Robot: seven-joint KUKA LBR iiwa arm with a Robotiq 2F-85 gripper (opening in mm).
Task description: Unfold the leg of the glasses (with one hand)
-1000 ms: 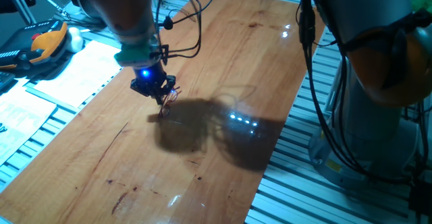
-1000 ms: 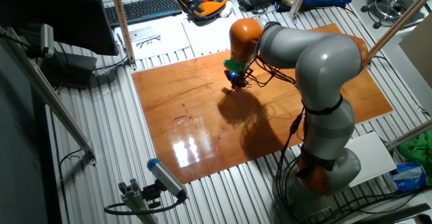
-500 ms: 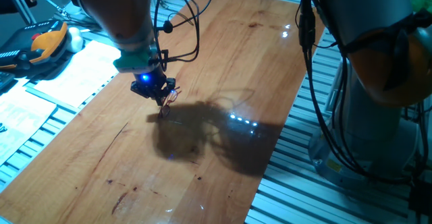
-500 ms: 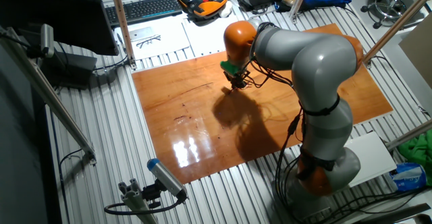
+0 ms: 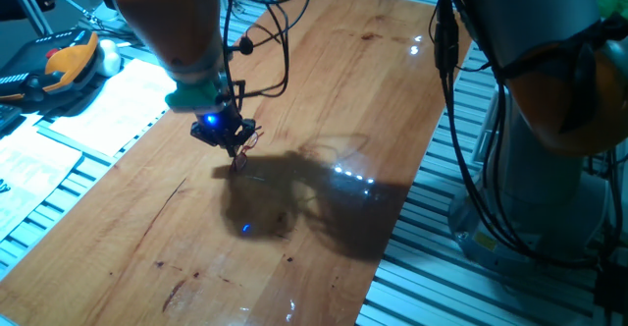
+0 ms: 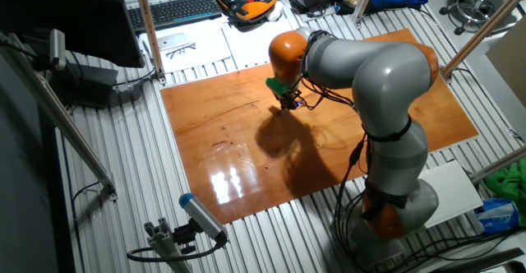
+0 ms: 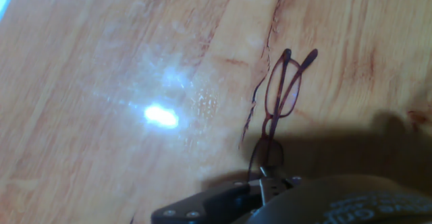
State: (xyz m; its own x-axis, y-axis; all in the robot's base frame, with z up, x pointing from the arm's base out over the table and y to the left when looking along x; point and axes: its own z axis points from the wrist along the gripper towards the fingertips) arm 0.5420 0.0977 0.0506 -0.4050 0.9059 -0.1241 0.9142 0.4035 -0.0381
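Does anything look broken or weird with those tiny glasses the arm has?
Nothing looks broken. The glasses hang tilted from the gripper, pinched at one end, far end near the wooden table, frame apparently folded. The dark line beside them is wood grain.

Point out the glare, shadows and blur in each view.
Hand view: white glare spot on the table left of the glasses, dark shadow lower right, the pincer blurred. One fixed view: arm's shadow, bright reflections, blue glow. Other fixed view: window-like glare near the front edge.
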